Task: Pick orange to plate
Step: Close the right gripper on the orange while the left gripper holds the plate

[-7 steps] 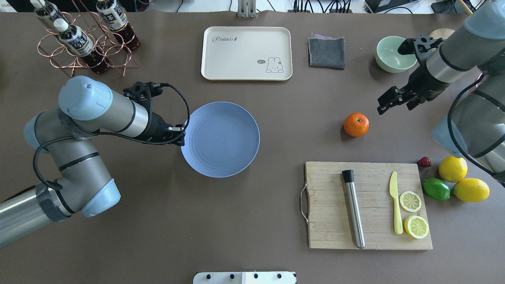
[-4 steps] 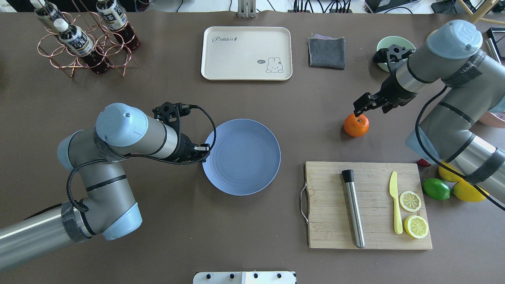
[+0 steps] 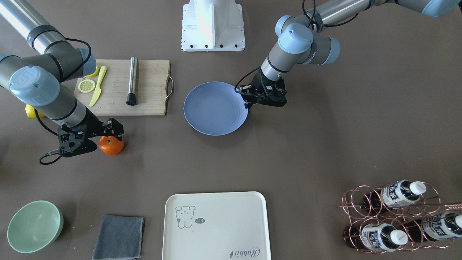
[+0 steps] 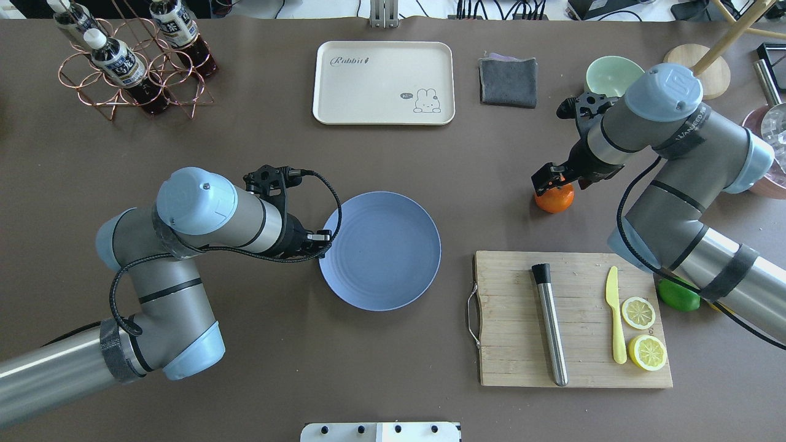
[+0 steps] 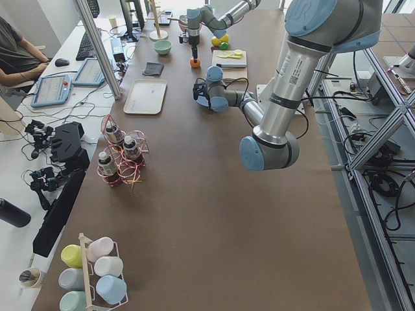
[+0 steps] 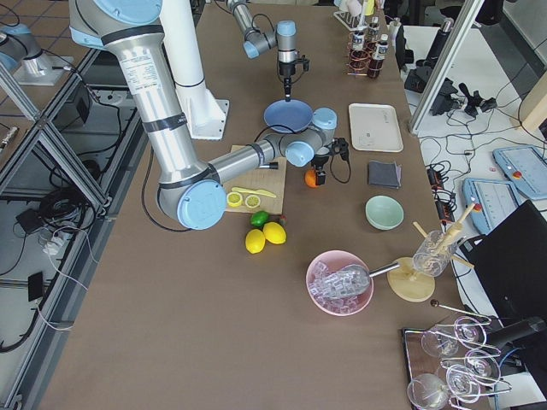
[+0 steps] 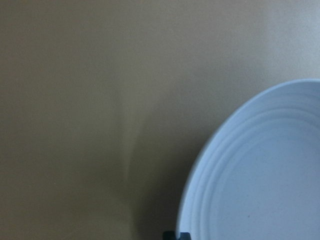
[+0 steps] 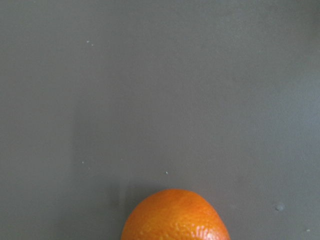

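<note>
1. The round flat periwinkle-blue matte plate (image 4: 393, 264) is located at the centre of the table (image 4: 276, 380).
2. The small round bright-orange orange (image 4: 557, 201) is placed well to the plate's right, beyond the far edge of the rectangular wooden cutting board (image 4: 509, 307).
3. A steel muddler (image 4: 551, 331), a yellow plastic knife (image 4: 616, 319) and two lemon slices (image 4: 638, 313) are laid on the board.
4. The cream rectangular tray (image 4: 384, 83) is set beyond the plate; the folded grey cloth (image 4: 508, 81) is placed between it and the mint-green bowl (image 4: 607, 72).

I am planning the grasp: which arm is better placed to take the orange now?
Right. The right tool hangs just over the orange; the left tool is at the plate rim, far from it.
</note>
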`<action>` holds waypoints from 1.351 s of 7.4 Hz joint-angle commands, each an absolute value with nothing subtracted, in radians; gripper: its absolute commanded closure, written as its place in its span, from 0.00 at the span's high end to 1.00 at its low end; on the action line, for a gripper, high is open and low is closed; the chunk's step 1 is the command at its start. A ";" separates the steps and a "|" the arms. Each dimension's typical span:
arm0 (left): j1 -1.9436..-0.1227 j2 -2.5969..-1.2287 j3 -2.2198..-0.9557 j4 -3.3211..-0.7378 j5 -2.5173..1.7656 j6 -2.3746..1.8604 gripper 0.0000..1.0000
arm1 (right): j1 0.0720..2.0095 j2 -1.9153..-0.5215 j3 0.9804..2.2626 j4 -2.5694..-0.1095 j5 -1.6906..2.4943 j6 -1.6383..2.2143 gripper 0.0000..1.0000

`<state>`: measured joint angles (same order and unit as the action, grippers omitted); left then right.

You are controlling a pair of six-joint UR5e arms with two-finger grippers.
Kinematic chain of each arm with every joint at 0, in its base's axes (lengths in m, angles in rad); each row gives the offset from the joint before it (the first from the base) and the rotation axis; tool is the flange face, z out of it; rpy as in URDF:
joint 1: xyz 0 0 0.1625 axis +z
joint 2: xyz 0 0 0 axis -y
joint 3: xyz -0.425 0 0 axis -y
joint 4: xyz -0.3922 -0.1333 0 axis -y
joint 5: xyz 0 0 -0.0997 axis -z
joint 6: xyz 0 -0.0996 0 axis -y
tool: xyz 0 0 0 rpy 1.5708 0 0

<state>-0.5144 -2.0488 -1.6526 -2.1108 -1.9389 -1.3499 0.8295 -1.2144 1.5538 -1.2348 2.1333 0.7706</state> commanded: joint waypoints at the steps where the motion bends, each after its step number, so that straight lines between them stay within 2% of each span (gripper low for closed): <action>1: -0.514 -2.049 -1.657 -2.111 -1.939 -1.350 0.25 | 0.819 -1.213 1.536 -1.235 2.123 0.772 1.00; 2: -0.514 -2.049 -1.657 -2.111 -1.937 -1.350 0.47 | 0.819 -1.212 1.536 -1.236 2.125 0.775 0.77; 3: -0.514 -2.049 -1.657 -2.111 -1.937 -1.350 0.64 | 0.819 -1.212 1.534 -1.238 2.125 0.775 0.38; 4: -0.514 -2.049 -1.657 -2.111 -1.937 -1.350 0.72 | 0.822 -1.195 1.532 -1.241 2.129 0.775 0.00; 7: -0.584 -2.033 -1.658 -2.111 -1.942 -1.330 0.76 | 0.790 -1.062 1.558 -1.296 2.137 0.926 0.00; 10: -0.759 -1.902 -1.660 -2.111 -2.049 -1.047 0.79 | 0.622 -0.927 1.560 -1.299 2.025 1.188 0.00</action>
